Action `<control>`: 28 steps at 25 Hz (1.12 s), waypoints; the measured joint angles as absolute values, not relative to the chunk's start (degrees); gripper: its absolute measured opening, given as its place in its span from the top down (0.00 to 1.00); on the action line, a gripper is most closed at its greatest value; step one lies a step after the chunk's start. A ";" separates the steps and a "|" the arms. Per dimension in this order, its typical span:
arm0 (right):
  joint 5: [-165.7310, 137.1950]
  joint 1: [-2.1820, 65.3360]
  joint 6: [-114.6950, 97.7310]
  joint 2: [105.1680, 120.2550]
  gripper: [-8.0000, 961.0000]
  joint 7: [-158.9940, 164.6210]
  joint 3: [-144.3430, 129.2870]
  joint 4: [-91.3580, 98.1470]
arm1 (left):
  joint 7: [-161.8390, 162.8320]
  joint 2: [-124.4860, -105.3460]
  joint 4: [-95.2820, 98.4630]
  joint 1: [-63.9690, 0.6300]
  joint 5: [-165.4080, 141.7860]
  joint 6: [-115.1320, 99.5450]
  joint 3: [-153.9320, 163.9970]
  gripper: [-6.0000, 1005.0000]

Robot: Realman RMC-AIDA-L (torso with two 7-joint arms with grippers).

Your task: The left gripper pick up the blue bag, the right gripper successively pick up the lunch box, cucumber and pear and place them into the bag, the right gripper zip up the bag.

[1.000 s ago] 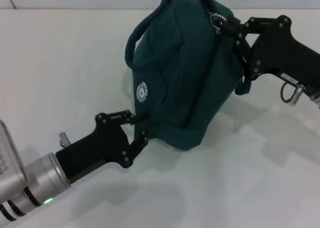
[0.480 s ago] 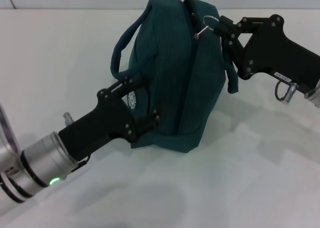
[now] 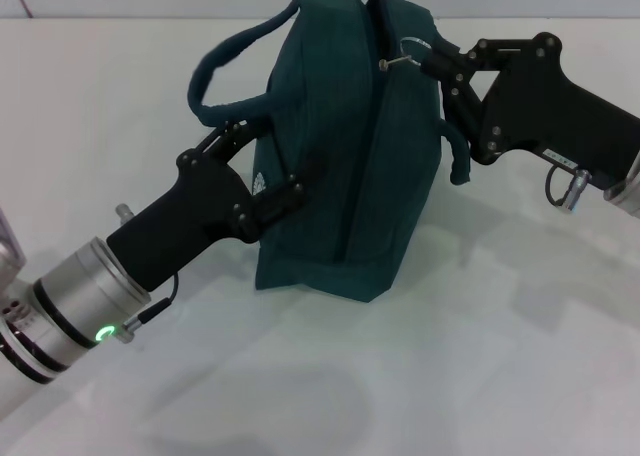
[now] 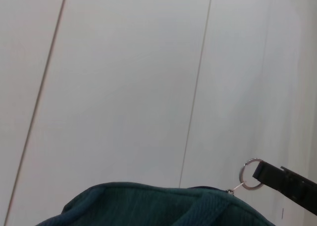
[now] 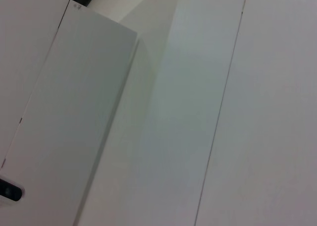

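Observation:
The blue bag (image 3: 340,156) stands upright on the white table, its zipper line running down the face toward me. My left gripper (image 3: 262,159) presses against its left side, open, fingers spread over the white logo. My right gripper (image 3: 437,61) is at the bag's top right, shut on the metal zipper pull ring (image 3: 410,48). The left wrist view shows the bag's top (image 4: 148,206) and the ring (image 4: 251,167) held by a black fingertip (image 4: 285,180). Lunch box, cucumber and pear are out of view.
One rope handle (image 3: 225,61) arches out to the bag's left, above my left gripper; the other hangs on the right side. Bare white table (image 3: 480,356) lies in front. The right wrist view shows only white panels.
The bag has swung upright and shifted left. My left gripper rose from the bag's lower corner onto its side. My right gripper followed leftward with the zipper ring.

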State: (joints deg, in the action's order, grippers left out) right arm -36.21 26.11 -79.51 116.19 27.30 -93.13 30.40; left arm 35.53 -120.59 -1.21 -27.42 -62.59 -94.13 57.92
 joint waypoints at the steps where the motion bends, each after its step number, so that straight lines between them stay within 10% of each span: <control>1: -36.20 26.11 -79.51 116.19 0.97 27.28 -93.15 30.39 | 35.56 -120.58 -1.19 -27.42 -62.65 -94.04 58.02 0.13; 5: -36.21 26.10 -79.61 116.19 0.97 27.26 -93.17 30.30 | 35.19 -120.42 -1.16 -27.42 -62.97 -93.91 58.37 0.12; 28: -30.02 26.64 -82.05 116.19 0.97 27.89 -101.67 30.45 | 28.12 -119.84 6.83 -21.93 -71.76 -99.78 58.62 0.94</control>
State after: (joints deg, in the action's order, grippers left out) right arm -30.02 26.64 -82.05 116.19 27.89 -101.67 30.45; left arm 28.12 -119.84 6.83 -21.93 -71.76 -99.78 58.62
